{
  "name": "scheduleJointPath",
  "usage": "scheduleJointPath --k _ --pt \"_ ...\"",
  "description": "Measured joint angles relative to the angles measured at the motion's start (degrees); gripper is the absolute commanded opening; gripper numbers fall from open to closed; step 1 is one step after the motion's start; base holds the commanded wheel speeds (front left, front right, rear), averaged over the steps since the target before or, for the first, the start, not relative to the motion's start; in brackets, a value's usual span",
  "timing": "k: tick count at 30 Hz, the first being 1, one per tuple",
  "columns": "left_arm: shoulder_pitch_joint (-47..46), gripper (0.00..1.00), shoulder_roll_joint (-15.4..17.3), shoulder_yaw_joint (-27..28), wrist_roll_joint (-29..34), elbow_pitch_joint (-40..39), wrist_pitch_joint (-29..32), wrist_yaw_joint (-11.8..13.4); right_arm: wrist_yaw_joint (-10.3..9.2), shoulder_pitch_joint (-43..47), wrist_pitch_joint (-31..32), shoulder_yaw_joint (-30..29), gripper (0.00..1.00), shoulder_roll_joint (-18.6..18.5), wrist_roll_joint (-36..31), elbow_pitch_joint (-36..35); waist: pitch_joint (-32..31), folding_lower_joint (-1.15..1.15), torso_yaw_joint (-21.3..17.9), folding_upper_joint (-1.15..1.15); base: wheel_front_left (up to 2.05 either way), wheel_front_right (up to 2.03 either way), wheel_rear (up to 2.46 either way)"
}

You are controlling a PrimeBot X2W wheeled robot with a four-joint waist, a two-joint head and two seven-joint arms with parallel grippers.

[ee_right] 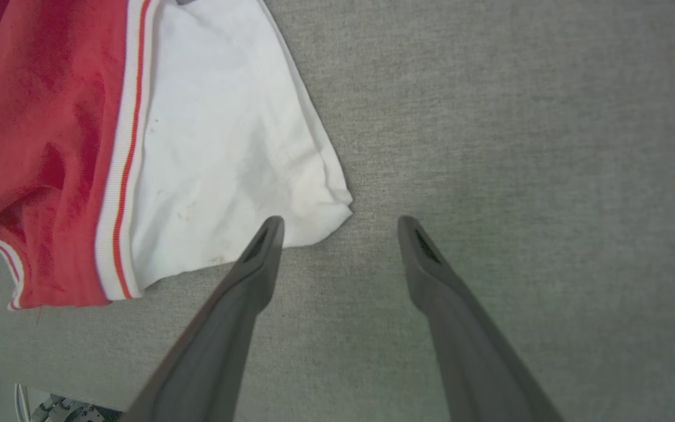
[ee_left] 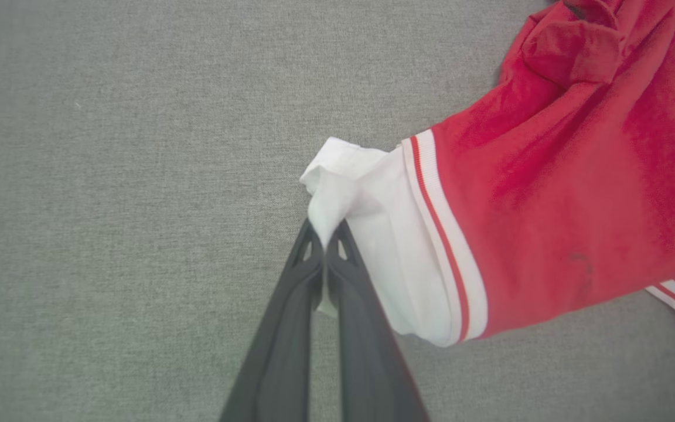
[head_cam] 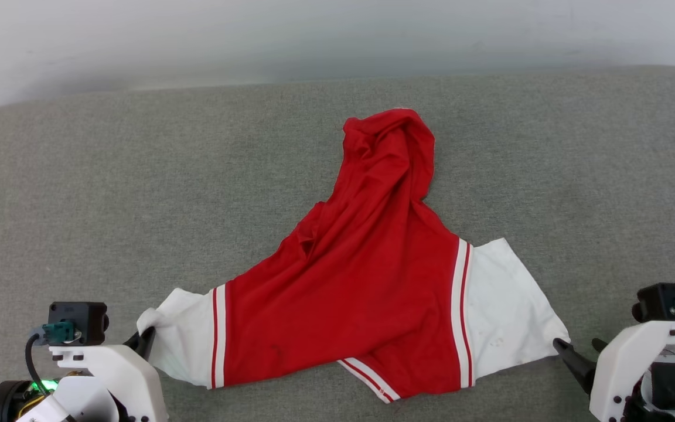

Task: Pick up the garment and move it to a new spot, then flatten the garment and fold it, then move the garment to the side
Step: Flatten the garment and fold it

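Head view: the garment (head_cam: 367, 281) lay mid-frame on the tabletop (head_cam: 79, 176), with the left pincer (head_cam: 144, 343) at lower left clamped on its white sleeve. Left wrist view: the pinched sleeve sat at centre, the red body at upper right. Right wrist view: the right pincer (ee_right: 340, 225) gaped at lower centre, the other sleeve's corner by its left fingertip.

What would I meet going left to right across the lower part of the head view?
The left end effector, shut on a white sleeve → red body of the garment → other white sleeve → open right end effector.
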Motion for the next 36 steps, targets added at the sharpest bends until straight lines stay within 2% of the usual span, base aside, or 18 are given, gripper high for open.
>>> scheduleJointPath --k 10,11,12,13,20,25,32,36 --pt "-1.85 0.00 -1.26 -0.96 0.85 -1.42 -1.37 0.00 0.00 -5.28 8.99 5.77 1.00 -1.18 1.24 6.58 2.20 0.00 2.38 0.00 0.00 0.00 0.00" --pt "-1.93 0.00 -1.46 -1.00 0.82 -1.32 -1.51 -0.02 0.00 -5.45 9.60 5.99 0.52 -1.44 1.30 6.91 2.25 0.00 2.57 0.00 0.00 0.00 0.00" --pt "-1.94 0.00 -1.54 -1.01 0.78 -1.10 -1.70 -0.02 0.00 -5.65 10.00 5.95 0.10 -1.48 1.63 7.22 2.28 0.00 2.74 0.00 0.00 0.00 0.00" --pt "-1.95 0.00 -1.56 -1.00 0.60 -0.88 -1.91 -0.03 -0.01 -5.78 10.20 5.97 0.00 -1.57 1.91 7.40 2.27 0.00 2.84 0.00 0.00 0.00 0.00" --pt "-1.94 0.00 -1.38 -0.09 0.80 -0.42 -3.97 -0.08 0.00 -6.39 7.79 6.69 0.00 -2.27 1.98 6.51 0.70 0.00 2.48 0.00 0.00 0.00 0.00" --pt "-3.97 0.00 -1.01 1.05 2.08 -1.49 -6.86 -0.11 0.00 -9.00 3.22 7.13 0.00 -4.57 1.29 2.75 -1.56 0.00 1.89 0.00 0.00 0.00 0.00" --pt "-13.32 0.00 -2.14 3.78 2.55 -0.23 -11.32 -0.65 0.00 -15.11 -2.30 5.75 0.00 -6.12 -0.31 1.20 -4.78 0.00 1.26 0.00 0.00 0.00 0.00" --pt "-21.60 0.00 -3.57 3.39 2.55 3.26 -13.27 -3.04 0.00 -20.75 -4.89 4.88 0.00 -6.31 -2.01 2.09 -4.94 -0.01 1.06 0.00 0.00 0.00 0.00"
